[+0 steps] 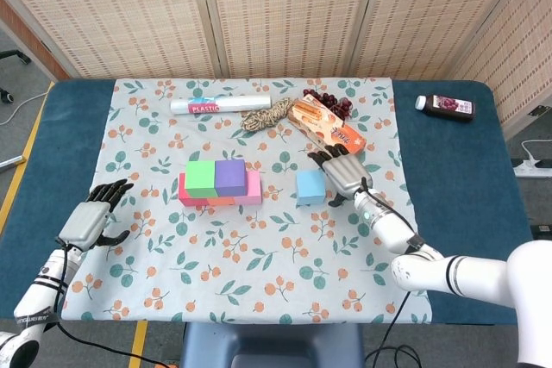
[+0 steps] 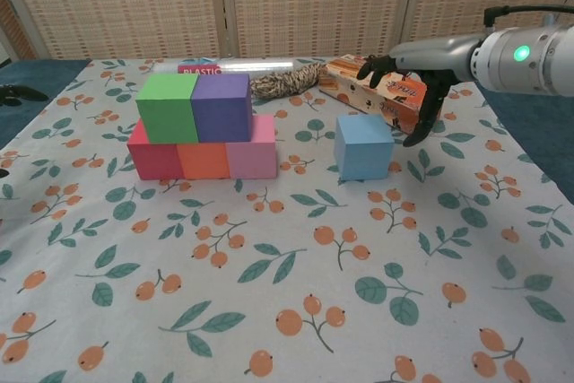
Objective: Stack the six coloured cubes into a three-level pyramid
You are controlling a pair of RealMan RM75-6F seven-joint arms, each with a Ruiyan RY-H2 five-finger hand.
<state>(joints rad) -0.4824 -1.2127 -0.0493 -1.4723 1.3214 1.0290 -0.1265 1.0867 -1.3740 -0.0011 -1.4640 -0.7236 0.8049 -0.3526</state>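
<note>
Bench [image 1: 448, 152] under a floral cloth [image 1: 250, 273] is carrying everything you are working with. Your right hand [image 1: 343, 172] is hovering just right of the blue cube [image 1: 310, 187], fingers spread and pointing nearly level, holding nothing; in the chest view it is hanging in front of the orange snack box [image 2: 377, 87]. Your left hand [image 1: 90, 223] is sitting well away at the cloth's left edge, fingers apart and empty.

Cubes are forming two levels near the cloth's centre: the red cube [image 2: 152, 157], orange cube [image 2: 204, 161] and pink cube [image 2: 253, 152] are lying touching in a row, and the green cube [image 2: 167, 105] and purple cube [image 2: 221, 105] are resting side by side on top of them, shifted toward the red end. You are leaving the blue cube alone on the cloth, apart from the stack on its left.

Behind the stack, a plastic wrap roll [image 1: 216, 105], a coil of twine [image 1: 267, 115] and some dark red fruit [image 1: 332, 102] are lying along the far side. A small dark bottle [image 1: 446, 106] is lying on the bare blue surface at the far right.
</note>
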